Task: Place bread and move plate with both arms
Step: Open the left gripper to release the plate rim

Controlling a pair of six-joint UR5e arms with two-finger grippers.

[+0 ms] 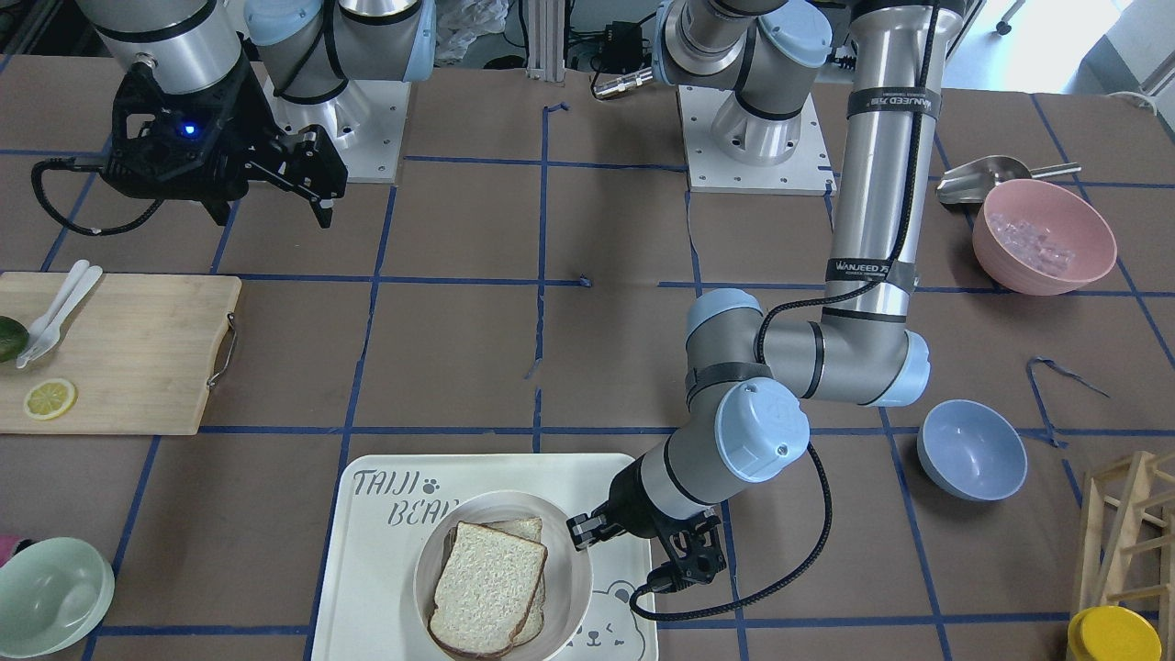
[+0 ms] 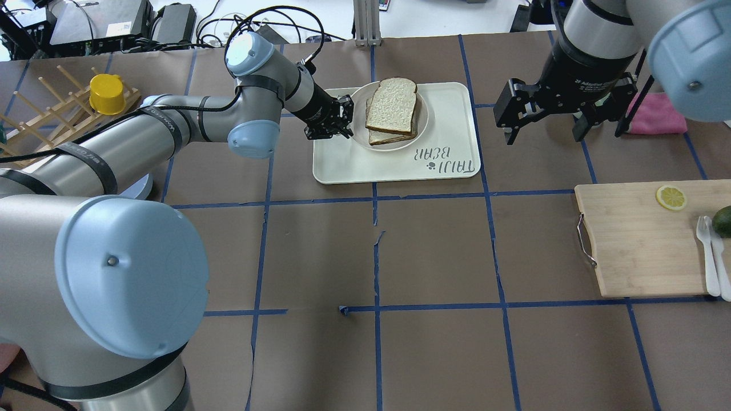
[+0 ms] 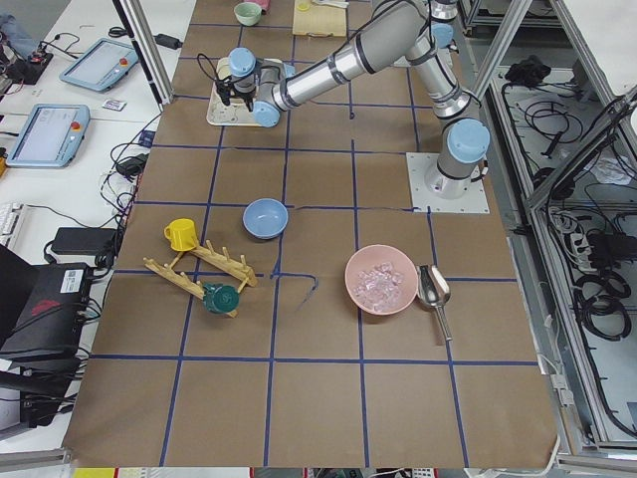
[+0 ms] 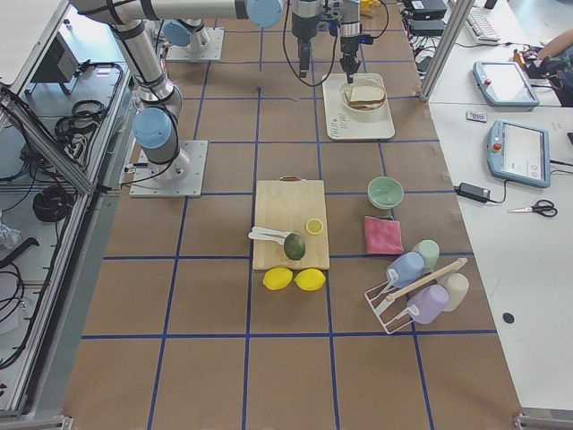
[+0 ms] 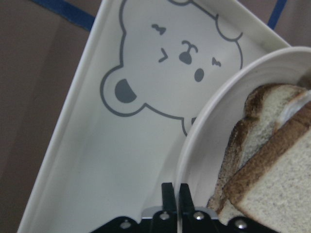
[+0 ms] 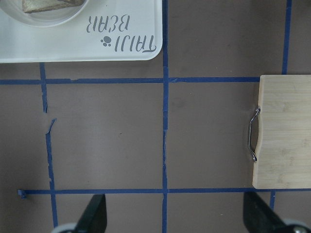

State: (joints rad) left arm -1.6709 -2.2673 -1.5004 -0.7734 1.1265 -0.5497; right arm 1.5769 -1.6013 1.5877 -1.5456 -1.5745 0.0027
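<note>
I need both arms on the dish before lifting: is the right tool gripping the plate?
No, the right tool hangs open off to one side, well apart from the plate.

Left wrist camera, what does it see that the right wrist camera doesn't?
Only the left wrist view shows the bear face printed on the tray, and the left end effector pinched shut on the plate rim. Only the right wrist view shows the wooden cutting board, the TAIJI BEAR lettering and the right end effector, wide open. Both show the tray, the plate and the bread.
</note>
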